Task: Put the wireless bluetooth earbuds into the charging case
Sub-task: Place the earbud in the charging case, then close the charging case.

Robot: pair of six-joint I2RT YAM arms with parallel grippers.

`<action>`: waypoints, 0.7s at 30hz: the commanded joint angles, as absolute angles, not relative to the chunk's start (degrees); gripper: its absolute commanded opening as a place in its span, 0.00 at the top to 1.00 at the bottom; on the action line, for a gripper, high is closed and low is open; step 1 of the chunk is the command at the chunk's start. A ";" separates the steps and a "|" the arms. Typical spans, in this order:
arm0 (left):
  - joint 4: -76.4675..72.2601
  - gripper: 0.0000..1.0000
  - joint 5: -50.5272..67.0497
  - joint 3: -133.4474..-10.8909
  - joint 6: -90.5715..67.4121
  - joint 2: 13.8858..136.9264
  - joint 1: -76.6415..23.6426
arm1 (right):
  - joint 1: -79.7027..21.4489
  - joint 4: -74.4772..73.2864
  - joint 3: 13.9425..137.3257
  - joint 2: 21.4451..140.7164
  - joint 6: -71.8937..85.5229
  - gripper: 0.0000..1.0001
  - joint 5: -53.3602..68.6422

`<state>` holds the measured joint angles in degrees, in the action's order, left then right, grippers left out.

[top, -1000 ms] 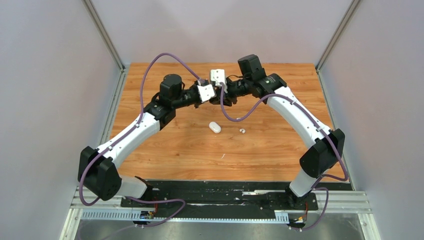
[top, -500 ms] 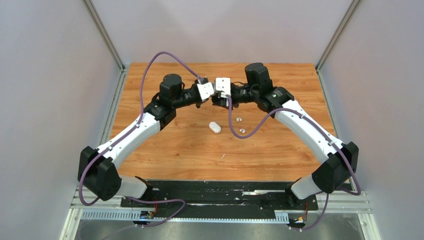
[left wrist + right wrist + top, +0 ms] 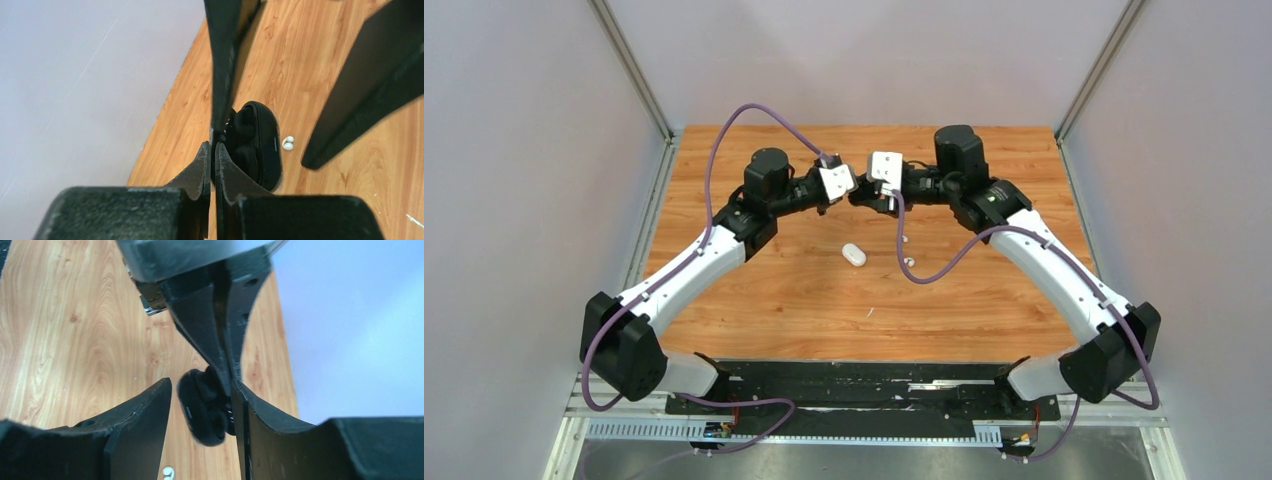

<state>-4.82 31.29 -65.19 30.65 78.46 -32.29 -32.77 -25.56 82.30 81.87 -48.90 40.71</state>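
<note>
At the tips of the left gripper (image 3: 214,150), the jaws are pressed together on a thin edge of the black charging case (image 3: 262,145), holding it above the table (image 3: 305,45). The right gripper (image 3: 201,387) has its jaws apart, one on each side of the case, not gripping it. Two dark rounded shapes inside are probably the black earbuds (image 3: 244,122). The white earbuds (image 3: 287,143) lie on the wood below. Such a thin hold looks weak to me: a bump from the right fingers could twist the case loose and drop it.

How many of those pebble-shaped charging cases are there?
2. A white case lies on the table; a black case is pinched in the left jaws, farther back. Others may hide under the arms.
</note>
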 commanded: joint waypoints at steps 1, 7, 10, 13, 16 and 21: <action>-5.65 1.00 32.20 -65.68 32.14 78.69 -33.00 | -31.77 -19.73 81.40 77.07 -46.26 0.49 41.58; -5.72 1.00 31.99 -65.40 34.42 78.39 -33.10 | -30.47 -18.47 80.64 75.14 -41.65 0.47 40.55; -5.58 1.00 31.71 -64.76 37.48 77.85 -33.02 | -25.32 -18.67 80.76 75.06 -33.54 0.46 44.90; -5.71 1.00 31.63 -64.02 42.41 77.01 -33.06 | -21.54 -22.38 81.61 76.58 -32.31 0.45 49.80; -6.74 1.00 31.78 -63.17 45.90 76.43 -33.11 | -20.27 -25.47 83.61 80.01 -28.94 0.43 51.71; -7.42 1.00 32.52 -62.53 49.61 75.84 -33.02 | -17.01 -24.69 87.02 86.32 -16.11 0.46 58.95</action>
<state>-4.54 31.42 -62.72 44.16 78.59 -32.67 -18.98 -24.08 83.33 82.48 -28.10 50.76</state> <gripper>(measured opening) 0.050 0.558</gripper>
